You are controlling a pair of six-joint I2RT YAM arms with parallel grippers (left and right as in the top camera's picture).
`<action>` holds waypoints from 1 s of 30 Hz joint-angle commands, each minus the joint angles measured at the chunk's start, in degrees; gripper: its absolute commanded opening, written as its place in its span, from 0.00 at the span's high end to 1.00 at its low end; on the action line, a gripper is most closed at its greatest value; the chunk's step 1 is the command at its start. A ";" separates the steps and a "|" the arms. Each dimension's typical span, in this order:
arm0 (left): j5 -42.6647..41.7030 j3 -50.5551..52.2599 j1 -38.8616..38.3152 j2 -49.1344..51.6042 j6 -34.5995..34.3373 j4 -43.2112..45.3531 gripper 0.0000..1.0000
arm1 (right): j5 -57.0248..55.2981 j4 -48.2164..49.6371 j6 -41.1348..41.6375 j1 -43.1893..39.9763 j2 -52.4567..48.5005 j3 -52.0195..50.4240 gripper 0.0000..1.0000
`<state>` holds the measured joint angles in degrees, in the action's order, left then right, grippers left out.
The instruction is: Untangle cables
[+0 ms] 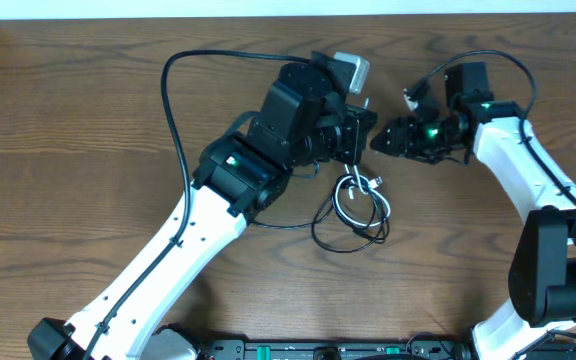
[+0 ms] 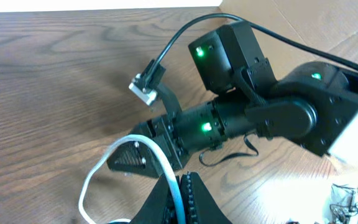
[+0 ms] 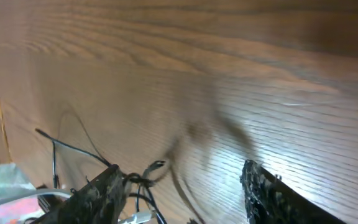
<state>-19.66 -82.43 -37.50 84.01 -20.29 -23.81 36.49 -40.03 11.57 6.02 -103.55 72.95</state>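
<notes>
Overhead: fixed high above, looking straight down on the tabletop (image 1: 68, 100); far enough to take in the left arm (image 1: 218, 200) and right arm (image 1: 513, 150), entering from the lower left and lower right.
Left wrist: high behind the left jaws at 6 o'clock in frame; faces across the wood, close on the right arm (image 2: 278, 112).
Right wrist: low, tilted and blurred, near the wood; right jaws at 7 and 5 o'clock.
Shared, overhead and left wrist: right arm, white cable (image 2: 92, 180).
Shared, overhead and right wrist: black cable (image 3: 73, 149), wood.
</notes>
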 commanded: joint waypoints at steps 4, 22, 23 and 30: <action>-2.89 -0.31 0.83 -1.07 -0.28 -0.46 0.93 | 9.49 0.09 -2.38 0.04 0.92 0.13 0.46; -2.91 -0.31 1.03 -1.07 2.64 -1.77 0.92 | -0.17 -7.43 -10.78 5.27 1.01 -2.25 0.42; -2.91 -0.31 1.01 -1.07 2.62 -1.64 0.92 | -0.17 -7.52 -10.75 5.84 0.98 -2.51 0.42; -4.61 -0.35 2.45 -1.62 2.32 0.79 0.93 | -2.40 -6.43 -6.84 6.10 0.87 -4.44 0.43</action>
<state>-22.35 -82.43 -36.60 84.01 -19.00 -24.97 35.24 -46.83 3.03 11.86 -103.53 70.00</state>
